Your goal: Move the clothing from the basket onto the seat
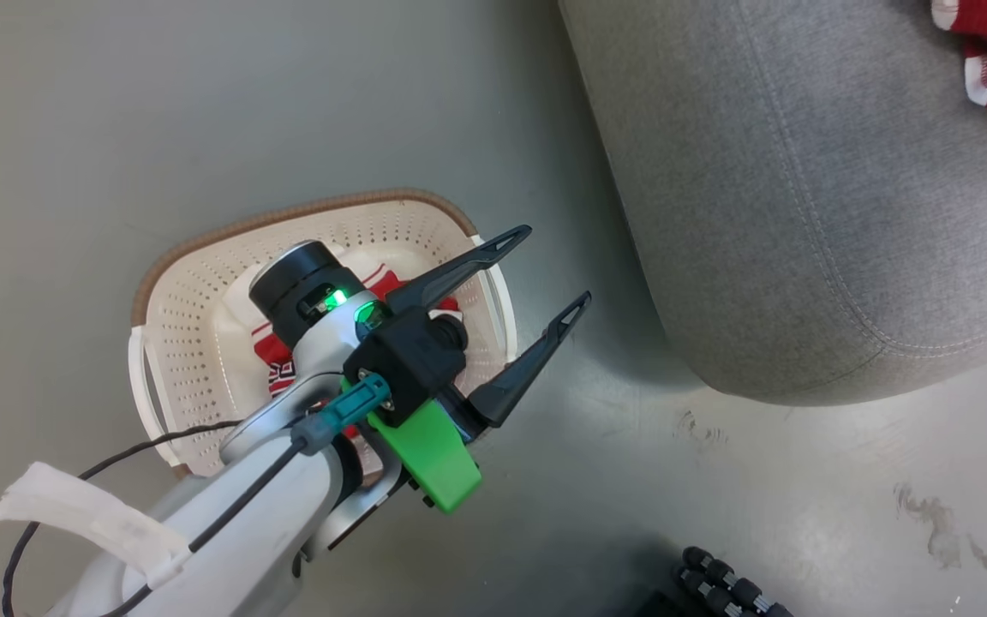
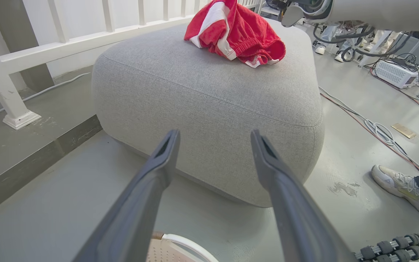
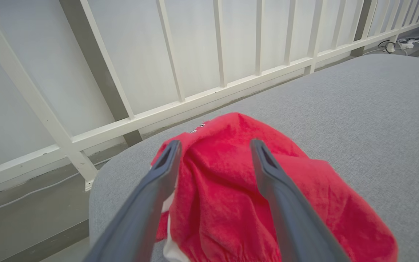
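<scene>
Red garment (image 3: 231, 189) is seen crumpled on the seat (image 3: 358, 109), with the right gripper (image 3: 215, 142) spread wide just above it and nothing clamped. The left gripper (image 1: 557, 263) is held wide apart and empty above the edge of the basket (image 1: 194, 343), in which a second garment (image 1: 281, 368) lies.

Matt woven cloth seat (image 2: 202, 87), soft cloth clothing (image 3: 227, 203), perforated plastic basket (image 1: 185, 326), smooth floor (image 1: 74, 128)

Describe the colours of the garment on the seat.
Red garment, white stripes; best in left wrist view.
</scene>
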Controlling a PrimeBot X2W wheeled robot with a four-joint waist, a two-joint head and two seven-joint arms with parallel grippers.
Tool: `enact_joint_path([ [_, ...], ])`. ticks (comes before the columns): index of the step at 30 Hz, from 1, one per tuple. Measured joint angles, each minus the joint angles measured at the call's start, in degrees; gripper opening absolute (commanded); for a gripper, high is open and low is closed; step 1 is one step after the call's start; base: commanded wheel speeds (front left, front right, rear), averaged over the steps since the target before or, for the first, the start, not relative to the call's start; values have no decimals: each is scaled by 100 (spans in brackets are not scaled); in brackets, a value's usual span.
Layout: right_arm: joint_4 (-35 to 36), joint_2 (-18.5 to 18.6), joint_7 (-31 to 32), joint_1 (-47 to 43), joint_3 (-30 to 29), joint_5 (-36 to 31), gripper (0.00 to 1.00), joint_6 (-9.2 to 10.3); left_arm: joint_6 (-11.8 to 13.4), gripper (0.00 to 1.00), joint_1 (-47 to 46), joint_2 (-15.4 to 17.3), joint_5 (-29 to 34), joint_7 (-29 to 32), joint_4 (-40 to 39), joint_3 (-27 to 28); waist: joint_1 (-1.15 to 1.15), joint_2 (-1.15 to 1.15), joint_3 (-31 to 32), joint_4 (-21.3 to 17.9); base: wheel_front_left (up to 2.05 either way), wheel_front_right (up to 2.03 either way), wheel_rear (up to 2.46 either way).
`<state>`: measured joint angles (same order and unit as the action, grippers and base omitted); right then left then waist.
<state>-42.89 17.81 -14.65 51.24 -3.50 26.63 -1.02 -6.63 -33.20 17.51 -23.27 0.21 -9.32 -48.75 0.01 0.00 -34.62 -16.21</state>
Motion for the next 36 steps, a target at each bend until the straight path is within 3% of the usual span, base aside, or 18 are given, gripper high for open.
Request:
enact_joint_path([
  [15, 267, -212, 0, -563, 145, -331, 100, -270, 15, 100, 158, -24, -126, -539, 433, 167, 0, 0, 616, 66, 0, 0, 0],
  [36, 1605, -701, 0, -1901, 860, -906, 100, -552, 578, 100, 928, -155, -516, -1198, 1043, 799, -1, 0, 1662, 586, 0, 0, 0],
])
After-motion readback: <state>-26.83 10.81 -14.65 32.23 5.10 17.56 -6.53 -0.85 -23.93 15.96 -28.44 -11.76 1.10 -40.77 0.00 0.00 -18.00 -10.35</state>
